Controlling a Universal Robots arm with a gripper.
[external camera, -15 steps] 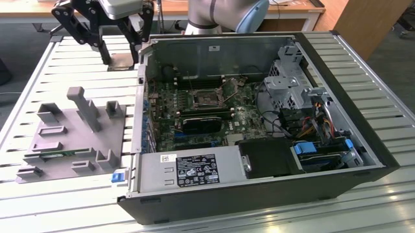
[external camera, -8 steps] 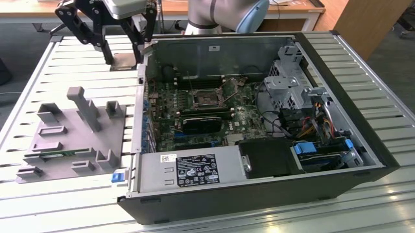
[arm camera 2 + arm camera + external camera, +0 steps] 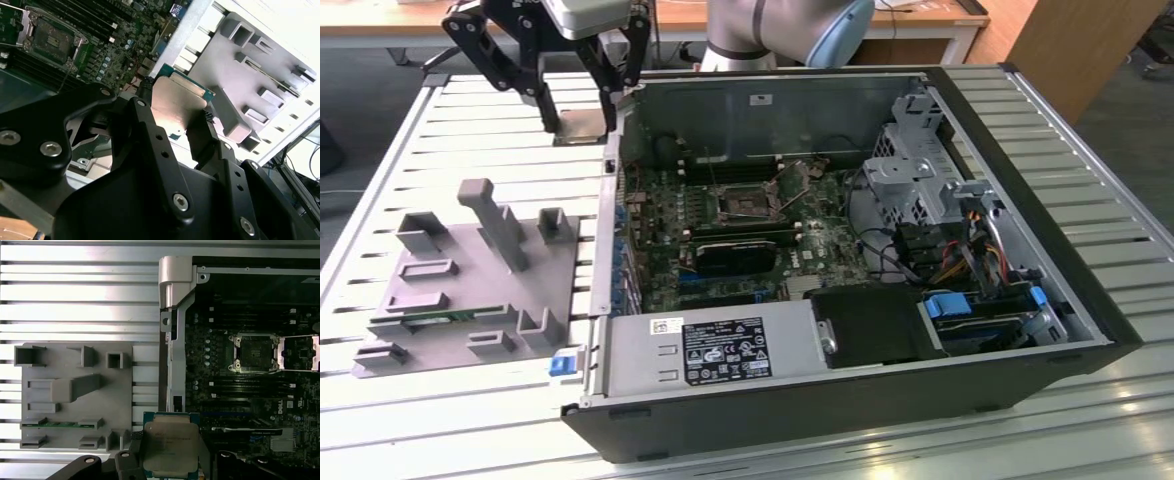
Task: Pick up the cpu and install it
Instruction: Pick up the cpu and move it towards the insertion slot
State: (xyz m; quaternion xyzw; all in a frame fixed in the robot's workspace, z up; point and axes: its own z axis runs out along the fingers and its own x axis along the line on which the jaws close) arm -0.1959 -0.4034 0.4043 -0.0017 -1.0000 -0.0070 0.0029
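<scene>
The cpu (image 3: 170, 444), a flat square chip with a silver-grey metal top and a green edge, sits between my black fingers (image 3: 146, 131). My gripper (image 3: 172, 460) is shut on the cpu (image 3: 178, 100). In the exterior view my gripper (image 3: 583, 122) hangs above the slatted table, just outside the far corner of the open computer case (image 3: 854, 400) on that view's left, with the cpu (image 3: 582, 128) showing as a small grey plate between the fingertips. The bare cpu socket (image 3: 750, 205) (image 3: 252, 352) (image 3: 47, 35) lies on the motherboard with its metal load plate (image 3: 300, 352) swung open.
A grey parts fixture (image 3: 467, 290) (image 3: 75, 395) lies on the table at the exterior view's left and holds a thin green memory stick (image 3: 434, 318) (image 3: 57, 423). The case's side wall (image 3: 172, 340) stands between fixture and motherboard. Drive cage and cables (image 3: 947, 230) crowd the exterior view's right.
</scene>
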